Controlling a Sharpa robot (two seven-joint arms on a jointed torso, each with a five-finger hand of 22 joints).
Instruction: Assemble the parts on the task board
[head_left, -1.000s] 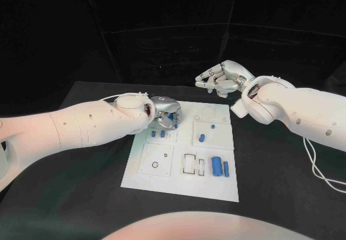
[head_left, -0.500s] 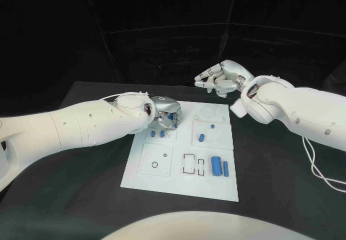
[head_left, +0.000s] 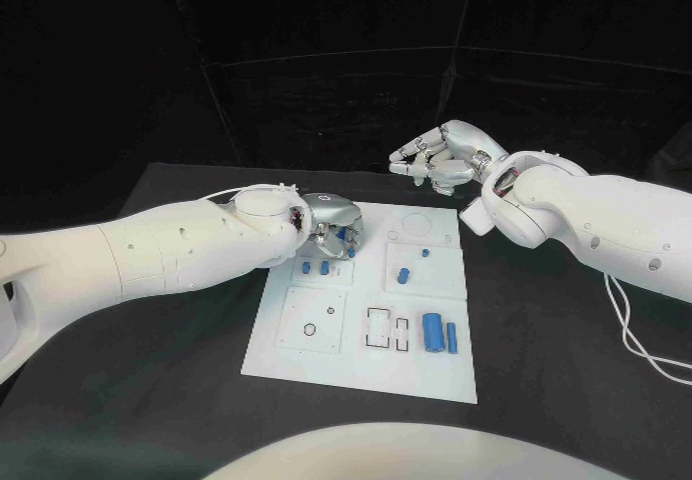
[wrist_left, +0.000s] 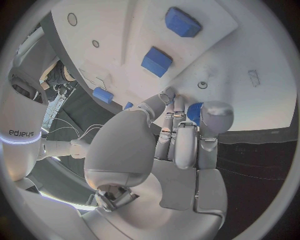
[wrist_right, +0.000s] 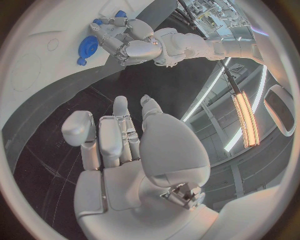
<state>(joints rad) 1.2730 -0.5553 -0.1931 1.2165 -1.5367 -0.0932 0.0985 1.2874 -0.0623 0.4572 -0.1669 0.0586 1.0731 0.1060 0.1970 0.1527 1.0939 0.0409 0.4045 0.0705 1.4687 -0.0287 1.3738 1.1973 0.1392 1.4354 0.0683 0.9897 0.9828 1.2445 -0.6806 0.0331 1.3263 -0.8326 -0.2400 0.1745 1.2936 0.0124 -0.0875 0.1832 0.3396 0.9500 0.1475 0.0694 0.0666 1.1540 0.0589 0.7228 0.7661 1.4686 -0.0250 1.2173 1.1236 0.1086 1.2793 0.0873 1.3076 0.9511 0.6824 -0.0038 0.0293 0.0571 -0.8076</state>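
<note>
L hand (head_left: 335, 226) is low over the board (head_left: 433, 375)'s far-left corner, fingers pinching a blue part (wrist_left: 194, 112) that may tip or jam if misaligned w/ its hole; R hand (head_left: 444, 158), fingers loosely curled & empty, hovers beyond the board.

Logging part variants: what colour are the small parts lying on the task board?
Blue; the parts on the white task board show best in the head view.

The white task board (head_left: 361, 350) lies on the black bench (head_left: 130, 380). The left hand (head_left: 335, 224) sits low over the board's far left corner, fingers curled down beside small blue parts (head_left: 319, 267). The right hand (head_left: 440, 160) hangs raised beyond the far edge, fingers bent. A large blue cylinder (head_left: 433, 330) lies near the front
</note>
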